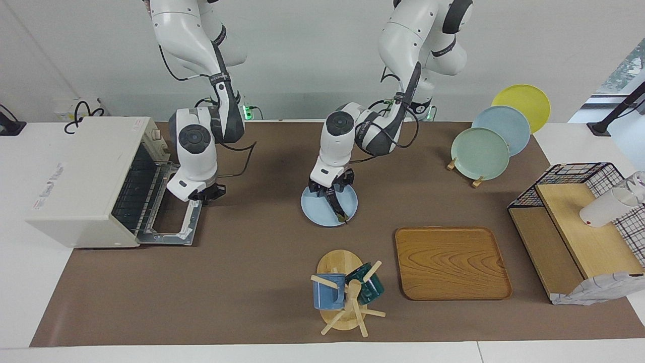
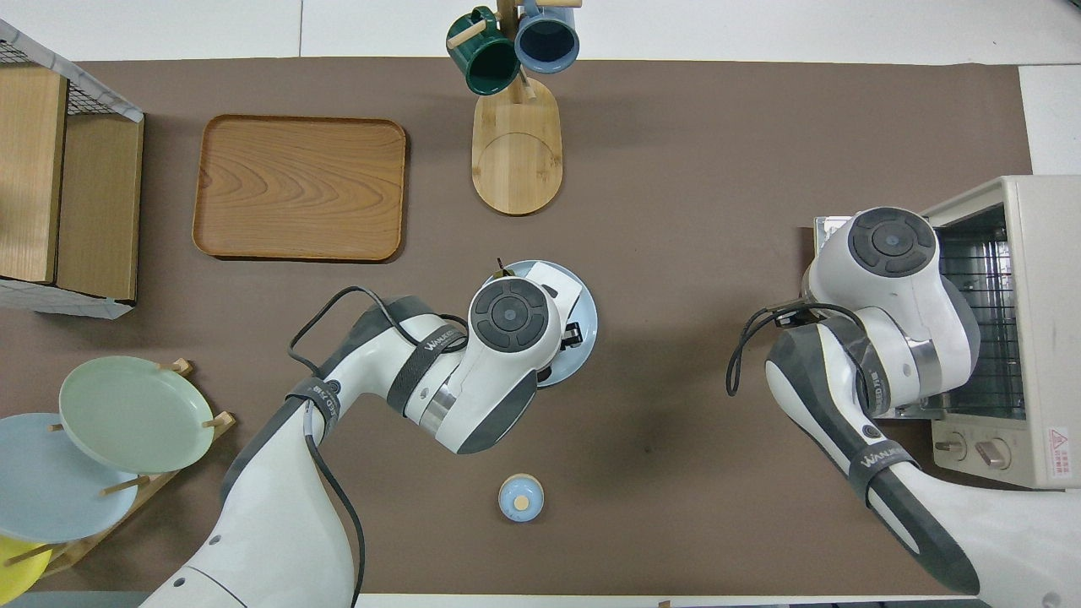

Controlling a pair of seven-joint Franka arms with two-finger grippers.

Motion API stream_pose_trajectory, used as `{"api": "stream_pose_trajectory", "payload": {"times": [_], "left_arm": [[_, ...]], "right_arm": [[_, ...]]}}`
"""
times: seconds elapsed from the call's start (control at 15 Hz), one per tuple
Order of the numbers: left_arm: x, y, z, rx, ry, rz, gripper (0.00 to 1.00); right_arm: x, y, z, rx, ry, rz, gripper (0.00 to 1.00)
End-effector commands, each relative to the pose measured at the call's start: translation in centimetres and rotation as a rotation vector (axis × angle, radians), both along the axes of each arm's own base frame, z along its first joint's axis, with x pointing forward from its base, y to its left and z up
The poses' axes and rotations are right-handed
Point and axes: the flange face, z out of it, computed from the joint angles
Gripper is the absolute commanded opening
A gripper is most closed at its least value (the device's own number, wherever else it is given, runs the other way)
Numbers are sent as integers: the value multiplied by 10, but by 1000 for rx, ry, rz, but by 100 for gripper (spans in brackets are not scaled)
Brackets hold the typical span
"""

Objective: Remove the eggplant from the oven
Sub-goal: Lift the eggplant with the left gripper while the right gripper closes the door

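- Left gripper (image 1: 332,193) is closing on the eggplant (image 1: 336,205) on the pale blue plate (image 1: 315,207): not held yet.
- Right gripper (image 1: 205,194) waits over the oven (image 1: 80,181) door; I can't tell its fingers' state.

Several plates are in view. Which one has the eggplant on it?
The pale blue plate lying flat mid-table under the left gripper, with the dark eggplant across it. The green, blue and yellow plates stand in the rack at the left arm's end.

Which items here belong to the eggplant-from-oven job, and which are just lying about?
In the job: eggplant, on the light blue plate under the left gripper; oven, door open; right gripper.

Lying about: wooden tray, mug tree, plate rack, wire basket.
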Motion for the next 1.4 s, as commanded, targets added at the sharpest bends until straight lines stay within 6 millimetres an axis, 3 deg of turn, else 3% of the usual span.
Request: {"api": "stream_pose_trajectory", "payload": {"times": [0.0,0.2,0.33,0.6,0.8,0.93,1.07,1.2,1.33], "left_arm": [[0,2,6,6,-34,5,56],[2,2,7,6,-34,4,29],[8,5,16,5,-39,11,2],[43,33,61,11,-45,39,0],[96,93,112,8,-56,54,0],[134,138,133,7,-55,41,0],[169,190,135,5,-59,34,0],[197,260,128,-7,-70,5,0],[212,294,113,-27,-85,-49,0]], "right_arm": [[-3,-14,25,-27,-23,84,0],[-3,-23,45,-85,-2,124,0],[2,-25,58,-91,17,152,0],[3,-45,84,-98,37,158,0],[-3,-61,104,-100,52,167,0],[-8,-79,114,-96,61,173,0],[-13,-98,122,-92,75,166,0],[-20,-110,135,-89,84,177,0],[-27,-120,151,-78,89,167,0]]}}
